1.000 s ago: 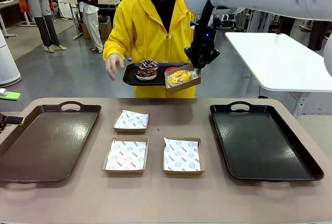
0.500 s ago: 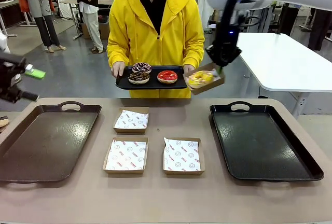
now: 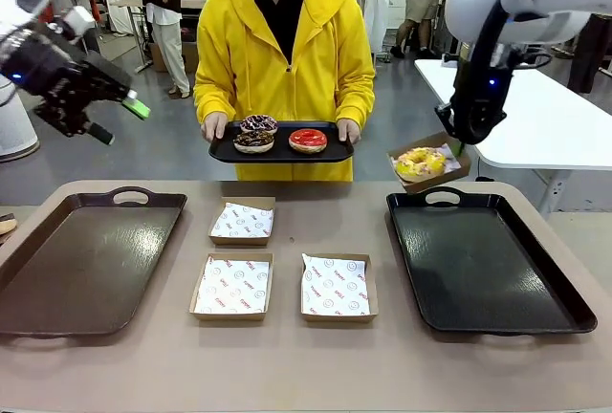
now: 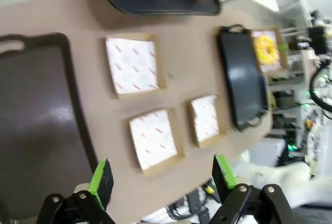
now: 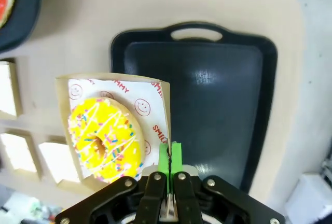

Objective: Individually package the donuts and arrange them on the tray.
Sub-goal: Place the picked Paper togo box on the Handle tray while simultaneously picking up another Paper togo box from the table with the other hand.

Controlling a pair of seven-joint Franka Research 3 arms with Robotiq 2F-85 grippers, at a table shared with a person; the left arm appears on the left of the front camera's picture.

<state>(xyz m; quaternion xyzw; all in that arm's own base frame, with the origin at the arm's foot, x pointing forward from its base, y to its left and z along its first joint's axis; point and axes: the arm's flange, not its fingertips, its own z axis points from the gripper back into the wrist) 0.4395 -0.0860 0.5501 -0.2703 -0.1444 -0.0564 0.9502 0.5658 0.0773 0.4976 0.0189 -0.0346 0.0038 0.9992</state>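
Table (image 3: pixel 306 375) carries two large handled trays, the brown tray (image 3: pixel 86 260) on the robot's left and the black tray (image 3: pixel 488 260) on its right, neither loaded yet. The person at the far side holds a smaller serving tray (image 3: pixel 282 153) in both hands. Between the big trays lie the empty boxes (image 3: pixel 232 286), paper-lined. The right gripper (image 5: pixel 169 154) has its pads pinched fully together on one side wall of the held box (image 5: pixel 140 97), which hangs tilted in the air by the black tray's handle end, with the yellow donut (image 5: pixel 116 130) inside. The left gripper (image 4: pixel 162 175) is raised high on the left, jaws spread wide, nothing between them. Risks, as I judge them: the load hangs off a single-wall pinch on thin card, so the wall could bend or slip (cannot tell whether the pads bite card or only the liner). The tilt could slide the donut to the low corner or out. On lowering, the low corner could catch the tray's rim or handle and tip the box. Counts: one table; two table trays; one serving tray; four boxes, three empty and one held; four donuts in all, one yellow in the box, one red donut (image 3: pixel 308 140) and two chocolate donuts (image 3: pixel 253 142) on the serving tray; two grippers.
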